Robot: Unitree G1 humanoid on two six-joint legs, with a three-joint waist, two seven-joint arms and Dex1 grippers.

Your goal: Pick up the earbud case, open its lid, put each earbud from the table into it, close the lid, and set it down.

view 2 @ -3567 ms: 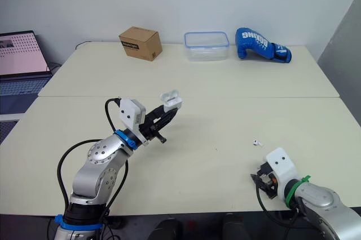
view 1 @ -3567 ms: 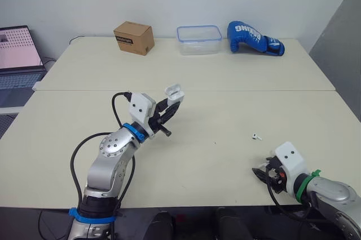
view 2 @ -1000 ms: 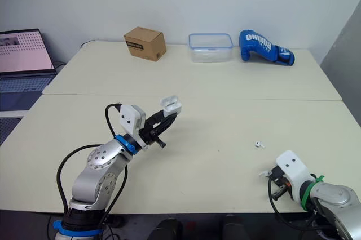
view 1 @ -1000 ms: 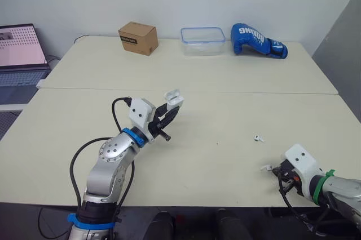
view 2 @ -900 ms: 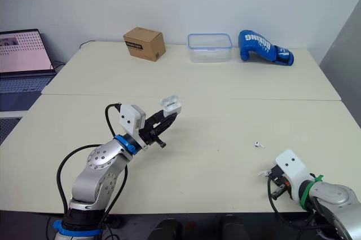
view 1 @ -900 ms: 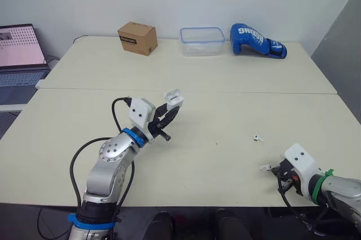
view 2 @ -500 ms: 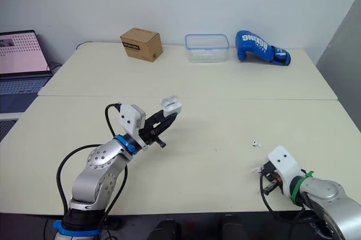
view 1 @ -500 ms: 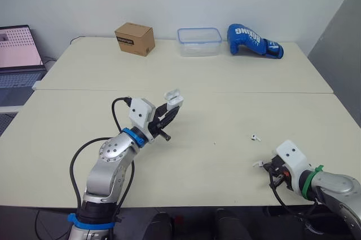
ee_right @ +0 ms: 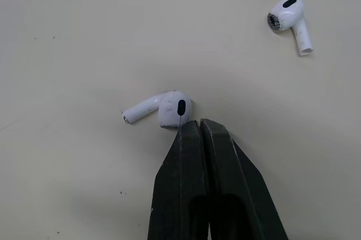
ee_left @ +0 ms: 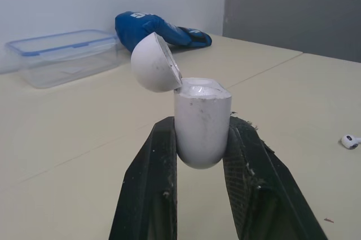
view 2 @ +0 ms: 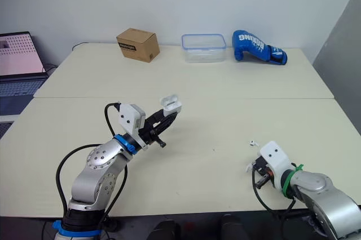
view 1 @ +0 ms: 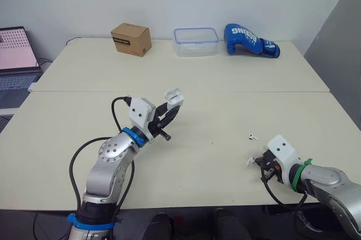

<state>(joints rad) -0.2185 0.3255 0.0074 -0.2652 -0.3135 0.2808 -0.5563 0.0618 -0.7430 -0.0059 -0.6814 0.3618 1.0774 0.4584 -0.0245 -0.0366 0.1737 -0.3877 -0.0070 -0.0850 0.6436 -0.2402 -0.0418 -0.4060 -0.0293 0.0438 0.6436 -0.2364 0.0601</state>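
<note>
**Picking up the earbud for the open case**

Head view: the left pincer [view 1: 171,107] is clamped on the lower body of the earbud case [view 1: 174,96], held up off the counter [view 1: 254,110] near its middle. The right pincer [view 1: 256,162] sits low at about 4 o'clock on the counter, with an earbud [view 1: 250,161] lying at its tips. The other earbud [view 1: 251,136] lies just beyond, at 12 o'clock from it. The case is at roughly 10 o'clock from the right pincer, well apart. Along the far edge are a cardboard box [view 1: 131,39] at 11, a clear tub [view 1: 196,41] at 12 and a blue boxing glove [view 1: 251,39] at 1 o'clock.

Left wrist view: the case is a rounded capsule of glossy white plastic, faintly scuffed, squeezed on its flanks. Its domed lid [ee_left: 153,62] is hinged back and the mouth faces up. A shell this slick could twist, so the grip should stay firm.

Right wrist view: the black fingers [ee_right: 189,161] are pressed almost together and only touch the edge of the earbud's bulbous head, the thin stem jutting free. There is no hold yet on its curved, hard surface. The sound approach is to grip the earbud first, travel slowly, turn the stem downward over its well, and release only once the earbud is seated.
</note>
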